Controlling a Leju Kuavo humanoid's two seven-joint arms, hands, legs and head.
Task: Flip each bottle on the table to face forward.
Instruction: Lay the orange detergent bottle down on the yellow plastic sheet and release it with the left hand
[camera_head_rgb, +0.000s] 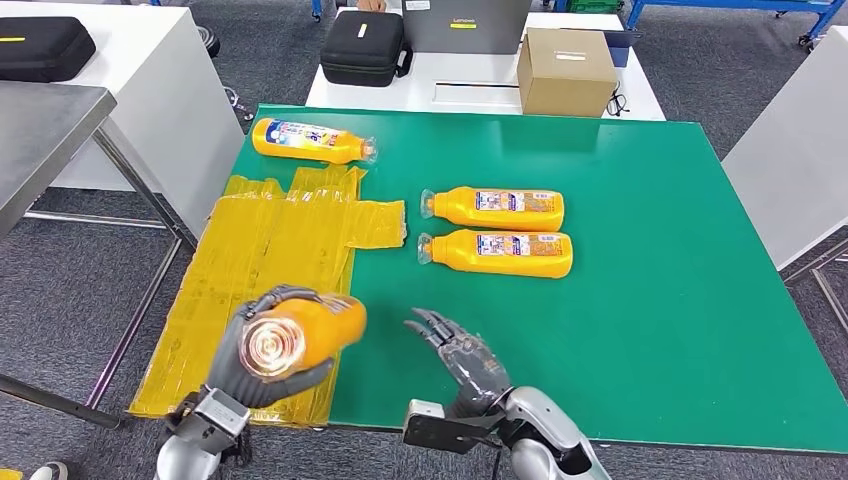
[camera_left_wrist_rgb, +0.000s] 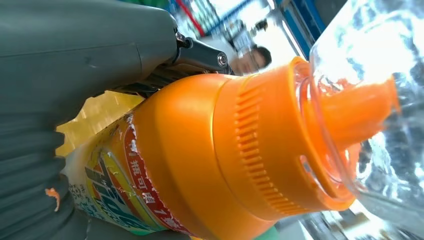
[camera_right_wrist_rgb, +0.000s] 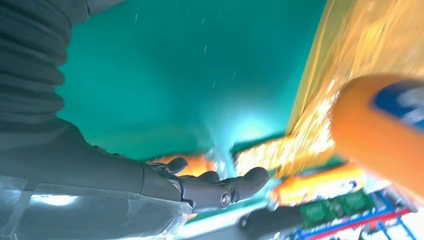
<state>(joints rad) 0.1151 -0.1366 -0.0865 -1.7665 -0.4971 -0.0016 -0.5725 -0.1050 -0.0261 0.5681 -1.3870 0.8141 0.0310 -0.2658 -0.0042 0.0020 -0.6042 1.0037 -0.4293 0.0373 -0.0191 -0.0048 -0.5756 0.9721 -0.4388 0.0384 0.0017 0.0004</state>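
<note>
My left hand (camera_head_rgb: 250, 365) grips an orange bottle (camera_head_rgb: 310, 330) lifted above the yellow sheet (camera_head_rgb: 270, 260), its clear cap pointing at the head camera. Up close, the left wrist view shows that bottle (camera_left_wrist_rgb: 200, 165) with its ribbed orange collar and clear cap (camera_left_wrist_rgb: 370, 100). My right hand (camera_head_rgb: 460, 355) hovers open over the green table (camera_head_rgb: 640, 300), just right of the held bottle, fingers (camera_right_wrist_rgb: 220, 187) spread. Two orange bottles lie side by side at the table's middle (camera_head_rgb: 495, 207) (camera_head_rgb: 497, 252), caps to the left. A third bottle (camera_head_rgb: 310, 140) lies at the far left corner.
The yellow plastic sheet hangs over the table's left edge. Behind the table stand a cardboard box (camera_head_rgb: 565, 70), a black case (camera_head_rgb: 365, 47) and a laptop. A steel table (camera_head_rgb: 45, 130) is on the left, a white one on the right (camera_head_rgb: 790, 170).
</note>
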